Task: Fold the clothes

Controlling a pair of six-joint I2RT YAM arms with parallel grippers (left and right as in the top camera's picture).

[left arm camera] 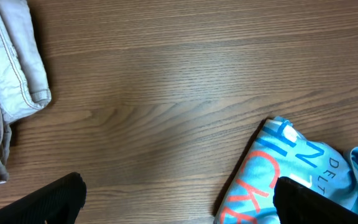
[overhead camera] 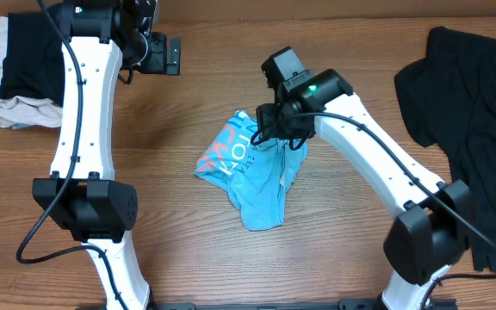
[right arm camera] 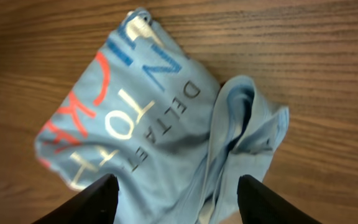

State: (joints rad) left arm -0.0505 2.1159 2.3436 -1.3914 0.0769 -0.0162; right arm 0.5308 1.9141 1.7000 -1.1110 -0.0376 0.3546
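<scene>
- Work surface: a wooden table (overhead camera: 188, 112), with 2 arms rising from its near edge.
- Task item: the light blue T-shirt (overhead camera: 252, 176) lies crumpled near the centre of the table. Its print faces up, showing white, red-pink and dark lettering. A bunched ridge of fabric runs down its right side.
- Right gripper (right arm camera: 178, 186): positioned directly over the T-shirt. Its 2 fingers (right arm camera: 86, 202) stand apart, 1 on each side of the fabric. No cloth is pinched between them, so the gripper holds nothing.
- Obstruction: in the overhead view the right gripper and its cabling cover the upper right corner of the T-shirt.
- Left gripper (overhead camera: 166, 54): located toward the far left of the table, well apart from the T-shirt. In the left wrist view its fingers (left arm camera: 48, 202) are spread fully wide over bare wood and hold nothing.
- The left wrist view also shows 1 corner of the T-shirt at lower right and the hem of a pale garment (left arm camera: 17, 68) at upper left.
- Black garment (overhead camera: 472, 112): spread loosely along the right edge of the table, well apart from the T-shirt. The right arm (overhead camera: 420, 232) overlaps its lower part in the overhead view.
- Far left corner: a black cloth (overhead camera: 24, 52) lies on top of the pale garment. The left arm (overhead camera: 80, 112) crosses in front of the right edge of this pile.
</scene>
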